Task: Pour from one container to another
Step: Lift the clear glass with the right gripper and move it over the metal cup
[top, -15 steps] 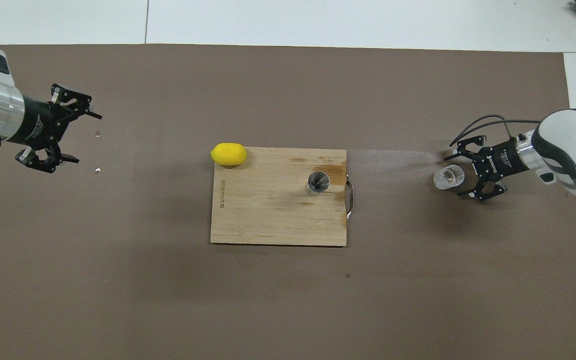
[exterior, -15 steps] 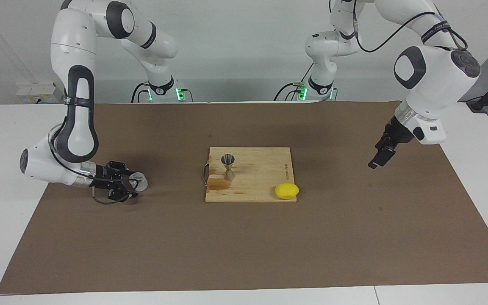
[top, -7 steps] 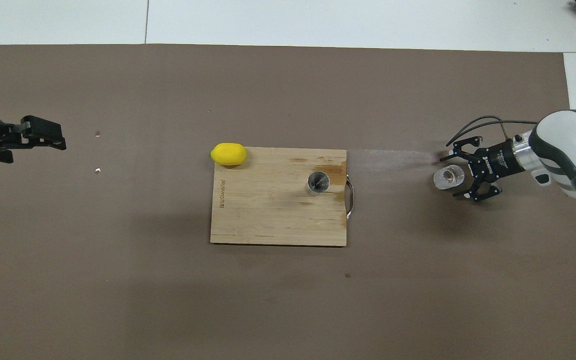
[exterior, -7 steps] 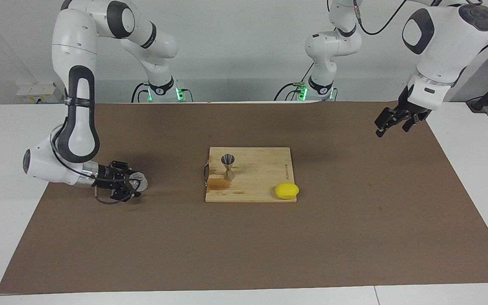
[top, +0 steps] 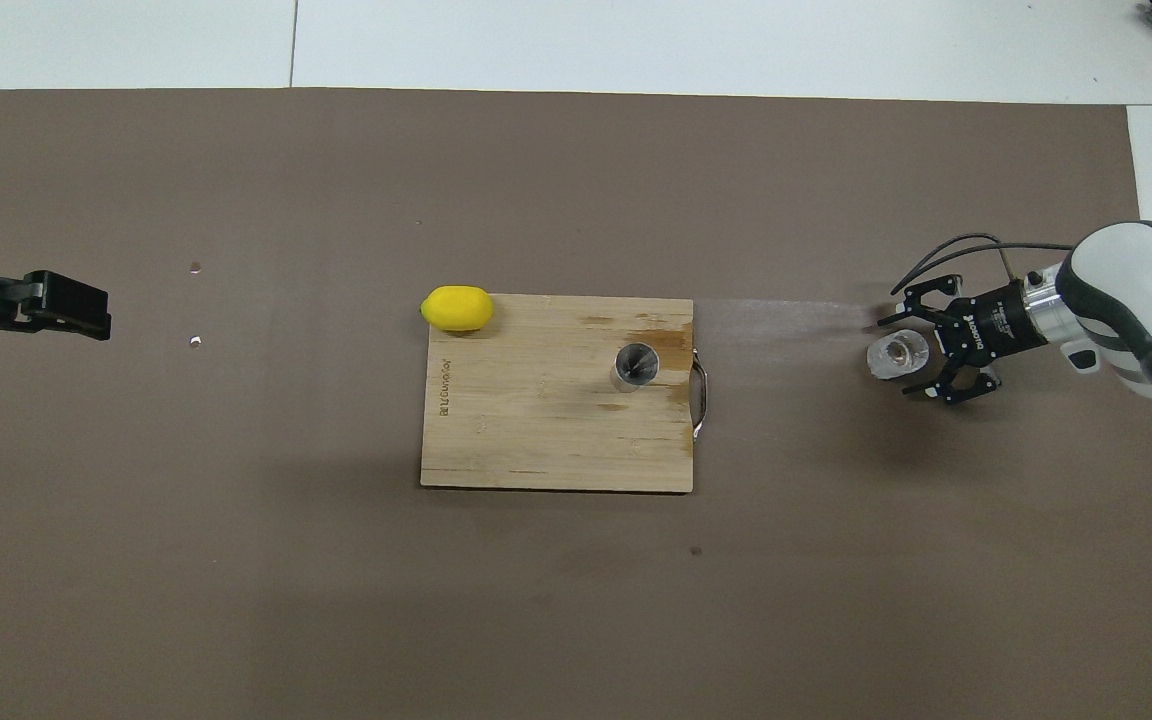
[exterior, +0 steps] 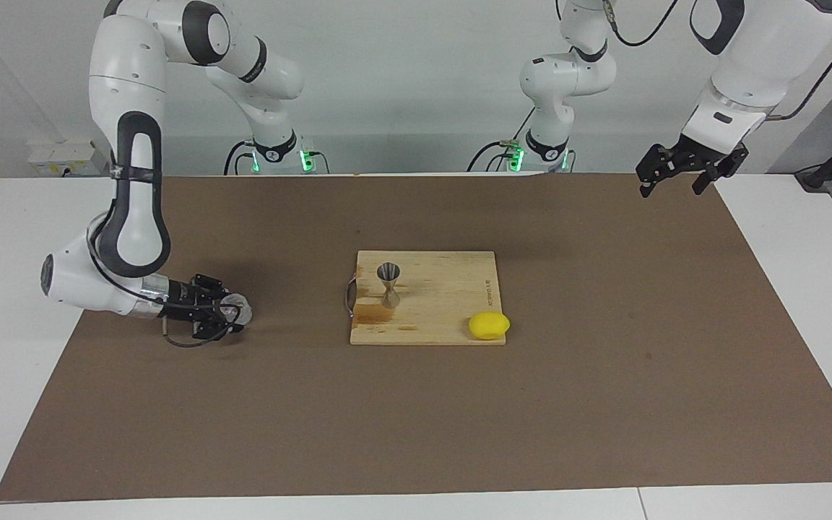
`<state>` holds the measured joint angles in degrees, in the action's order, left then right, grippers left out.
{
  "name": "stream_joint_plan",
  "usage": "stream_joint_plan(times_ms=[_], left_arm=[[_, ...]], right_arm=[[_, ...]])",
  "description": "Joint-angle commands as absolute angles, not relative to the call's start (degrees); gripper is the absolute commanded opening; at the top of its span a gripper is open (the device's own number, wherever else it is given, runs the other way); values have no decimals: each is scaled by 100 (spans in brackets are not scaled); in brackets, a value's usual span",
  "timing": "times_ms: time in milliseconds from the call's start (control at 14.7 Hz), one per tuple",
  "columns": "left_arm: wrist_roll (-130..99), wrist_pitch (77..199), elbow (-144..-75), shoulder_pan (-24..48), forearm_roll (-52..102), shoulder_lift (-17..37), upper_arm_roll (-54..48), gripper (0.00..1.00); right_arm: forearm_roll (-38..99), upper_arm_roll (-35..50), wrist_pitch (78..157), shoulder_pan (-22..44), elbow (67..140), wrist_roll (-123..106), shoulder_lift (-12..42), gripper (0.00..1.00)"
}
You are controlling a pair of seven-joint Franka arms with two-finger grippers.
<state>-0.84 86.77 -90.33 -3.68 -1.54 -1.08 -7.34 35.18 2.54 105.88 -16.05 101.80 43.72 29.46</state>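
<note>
A brown mat [exterior: 416, 404] covers the white table [exterior: 4, 238]. At the right arm's end, the right gripper [exterior: 232, 312] lies low, its jaws around the glass cup [top: 896, 357]; whether they grip it I cannot tell. The steel jigger [exterior: 388, 284] stands upright on a wooden board [exterior: 445, 303], a lemon [exterior: 489, 326] at the board's corner. The left gripper [exterior: 679, 173] waits raised, jaws wide open and empty.

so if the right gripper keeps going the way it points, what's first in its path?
The glass cup: it sits between the right gripper fingers already. Past it, the wooden board with the jigger lies roughly in line.
</note>
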Motion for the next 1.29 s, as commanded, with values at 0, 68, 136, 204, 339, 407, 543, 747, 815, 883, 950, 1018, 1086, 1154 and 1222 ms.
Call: stream_joint_plan(times_ms=[0, 68, 136, 204, 339, 407, 543, 747, 815, 883, 950, 1018, 1086, 1154, 1222], left_arm=[[35, 8928, -9551, -378, -141, -429, -685, 100], [35, 8982, -9641, -343, -141, -457, -677, 100], [35, 8965, -9607, -343, -141, -457, -677, 100], [35, 8921, -9537, -404, -123, -422, -703, 100], [35, 8895, -9475, -439, -27, -404, -703, 100], [26, 8877, -9457, -509, -26, -396, -738, 100], [35, 8859, -9422, -580, -18, -396, -808, 100], [26, 8842, -9343, -589, 141, -378, -800, 100], [35, 8833, -9378, -589, 149, -395, -800, 100], [44, 8842, -9404, -589, 149, -404, -800, 100], [35, 8868, -9413, -589, 149, -413, -800, 100], [-8, 8877, -9439, -571, 149, -422, -791, 100], [-9, 8877, -9439, -519, 141, -422, -791, 100], [-17, 8860, -9448, -501, 141, -431, -800, 100], [-18, 8825, -9448, -501, 141, -431, -800, 100]], right_arm=[[3744, 272, 10617, -1670, 10397, 4219, 2760, 55], [3805, 264, 10617, -1670, 10397, 4236, 2760, 43], [3849, 264, 10608, -1670, 10397, 4245, 2760, 27], [3858, 264, 10582, -1679, 10389, 4254, 2760, 13], [3876, 264, 10529, -1687, 10371, 4289, 2751, 0], [3876, 264, 10529, -1679, 10354, 4298, 2742, 0], [3876, 264, 10547, -1600, 10336, 4464, 2628, 0], [3867, 299, 10634, -1399, 10301, 5087, 2453, 0], [3858, 290, 10670, -1284, 10301, 5298, 2365, 0], [3858, 299, 10713, -1179, 10301, 5552, 2277, 0], [3858, 299, 10783, -1065, 10283, 5790, 2224, 0], [3850, 290, 10871, -916, 10283, 6009, 2137, 0], [3850, 299, 10924, -775, 10275, 6212, 2084, 0], [3850, 290, 10977, -652, 10274, 6431, 2031, 0], [3832, 290, 11065, -494, 10266, 6651, 1969, 0]])
